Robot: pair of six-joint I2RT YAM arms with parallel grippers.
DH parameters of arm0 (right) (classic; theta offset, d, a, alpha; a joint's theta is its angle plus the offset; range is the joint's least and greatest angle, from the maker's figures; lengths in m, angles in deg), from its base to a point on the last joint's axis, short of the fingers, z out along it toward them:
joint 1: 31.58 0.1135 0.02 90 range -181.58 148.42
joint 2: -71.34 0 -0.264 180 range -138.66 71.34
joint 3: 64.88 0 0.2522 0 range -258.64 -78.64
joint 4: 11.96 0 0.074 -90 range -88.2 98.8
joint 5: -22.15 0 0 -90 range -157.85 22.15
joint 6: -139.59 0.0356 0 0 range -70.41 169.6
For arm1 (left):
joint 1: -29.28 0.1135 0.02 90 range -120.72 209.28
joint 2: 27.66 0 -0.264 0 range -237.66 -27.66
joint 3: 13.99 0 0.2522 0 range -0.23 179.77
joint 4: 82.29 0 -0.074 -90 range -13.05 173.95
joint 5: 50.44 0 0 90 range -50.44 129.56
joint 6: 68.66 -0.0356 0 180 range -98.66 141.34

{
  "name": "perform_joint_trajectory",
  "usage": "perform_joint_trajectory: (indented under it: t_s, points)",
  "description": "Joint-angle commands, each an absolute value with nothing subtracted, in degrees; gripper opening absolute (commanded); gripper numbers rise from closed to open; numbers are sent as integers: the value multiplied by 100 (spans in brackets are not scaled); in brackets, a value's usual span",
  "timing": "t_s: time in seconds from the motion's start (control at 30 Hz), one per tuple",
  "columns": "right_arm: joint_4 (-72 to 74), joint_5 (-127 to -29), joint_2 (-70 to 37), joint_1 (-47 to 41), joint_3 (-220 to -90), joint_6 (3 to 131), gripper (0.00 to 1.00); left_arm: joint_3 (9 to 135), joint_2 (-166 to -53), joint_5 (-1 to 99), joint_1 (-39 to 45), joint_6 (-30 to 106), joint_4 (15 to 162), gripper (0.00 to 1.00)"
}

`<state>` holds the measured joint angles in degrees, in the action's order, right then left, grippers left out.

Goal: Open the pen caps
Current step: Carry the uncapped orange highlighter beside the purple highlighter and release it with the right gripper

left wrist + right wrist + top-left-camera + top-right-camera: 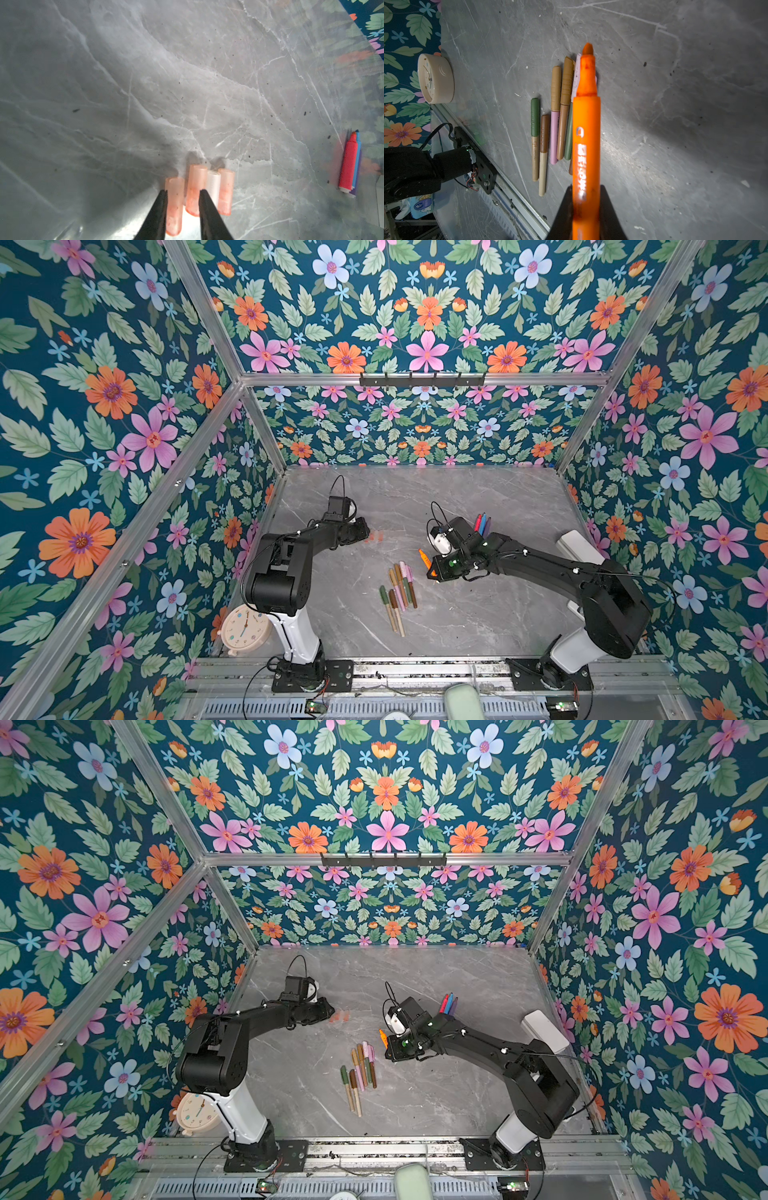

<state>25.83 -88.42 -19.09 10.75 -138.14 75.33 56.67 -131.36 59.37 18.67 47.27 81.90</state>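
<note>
Left claw (182,192) stands slightly parted, gripping nothing — three translucent pale orange-red plastic pen caps (197,185) and a white one lie on the grey marble worktop (187,83) at its tips. Right claw (586,188) clamps an uncapped orange plastic marker (586,124).

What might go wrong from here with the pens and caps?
1. The left fingers straddle one loose cap that lies beside three others; pulling away may roll them.
2. The right fingers hold the orange pen with its tip bare; it may mark the table when set down.
3. The capped pens lie bunched together, so gripping one may shift its neighbours.
</note>
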Motion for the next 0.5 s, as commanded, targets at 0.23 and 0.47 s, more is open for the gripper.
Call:
perform_joint_trajectory:
  t_s: [0.23, 0.47]
  points:
    - [2632, -8780, -1901, 1087, -13830, 7490, 0, 5584, -13181, 6358, 1865, 4972, 8562, 31]
    - [2680, -8763, -1910, 1085, -13867, 7473, 0, 5593, -13176, 6346, 1865, 4964, 8544, 31]
